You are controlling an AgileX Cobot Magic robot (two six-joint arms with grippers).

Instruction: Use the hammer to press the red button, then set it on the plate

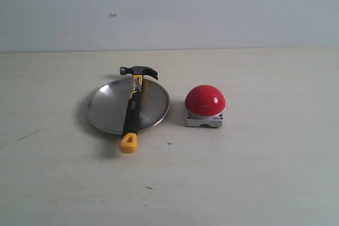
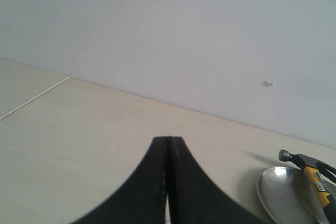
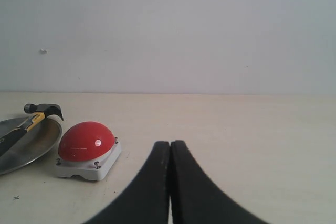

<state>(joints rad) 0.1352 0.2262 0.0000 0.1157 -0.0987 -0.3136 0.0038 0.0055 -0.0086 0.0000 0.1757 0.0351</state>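
The hammer lies across the silver plate, its dark head at the far rim and its yellow end sticking out over the near rim. The red button on its grey base stands just right of the plate. Neither gripper shows in the exterior view. In the left wrist view my left gripper is shut on nothing, with the plate and hammer off to one side. My right gripper is shut and empty too, the button, the hammer and the plate beyond it.
A pale wooden table carries everything, with a plain light wall behind it. Small dark marks dot the tabletop near the front.
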